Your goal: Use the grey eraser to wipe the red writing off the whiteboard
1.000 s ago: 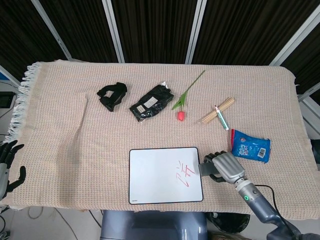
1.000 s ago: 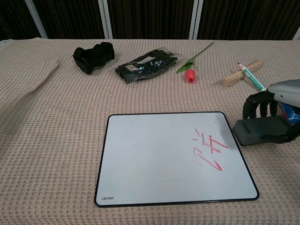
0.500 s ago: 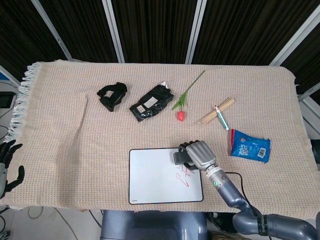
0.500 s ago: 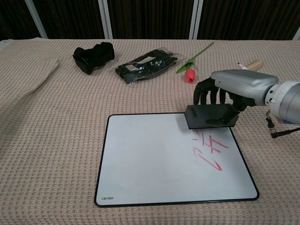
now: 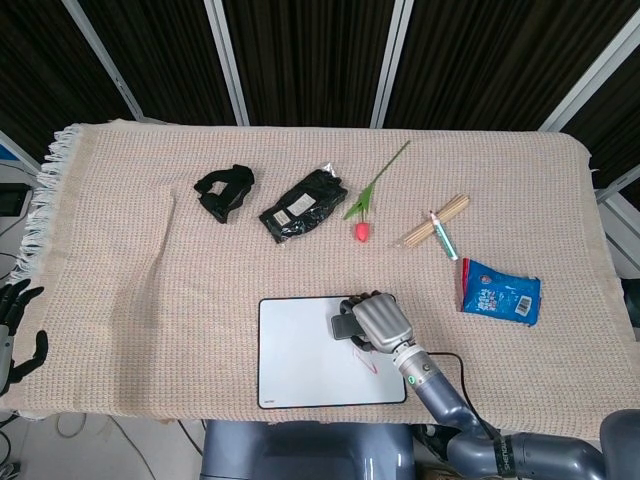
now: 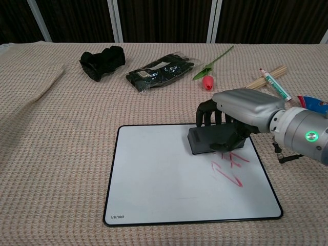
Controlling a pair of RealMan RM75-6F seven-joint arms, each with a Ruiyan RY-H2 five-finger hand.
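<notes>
From the head view, the right hand (image 5: 378, 320), a smooth silver-grey shell with dark fingers, is gripping the grey eraser (image 5: 346, 326), a flat rectangular block, and is holding it over the upper right part of the whiteboard (image 5: 300, 355). The board is a glossy white rectangle with rounded corners and a thin black frame, lying near the front edge of the table. A little of the red writing (image 5: 367, 360) is showing just below the hand. The left hand (image 5: 14, 330) is hanging off the far left edge, its dark fingers spread and holding nothing. A coarse, waffle-knit beige cloth (image 5: 130, 280) with a fringed left hem is covering the table. Further back, a crumpled black strap (image 5: 224, 190), a shiny black packet (image 5: 303, 205) and an artificial tulip (image 5: 368, 205) with a red bud and long green stem are lying in a row.

From the chest view, the right hand (image 6: 241, 110) is curling its fingers (image 6: 207, 111) over the top of the grey eraser (image 6: 212, 139) and clasping it; the block's underside is sitting at the whiteboard (image 6: 154, 179) surface, though whether it is touching I cannot tell. The red writing (image 6: 230, 166), loose slanted strokes, is lying just below and right of the eraser. Thin wooden sticks (image 6: 264, 79) and a white marker (image 6: 273, 84) are crossing behind the hand, and a blue snack bag (image 6: 312, 102) is peeking out at the right edge.
</notes>
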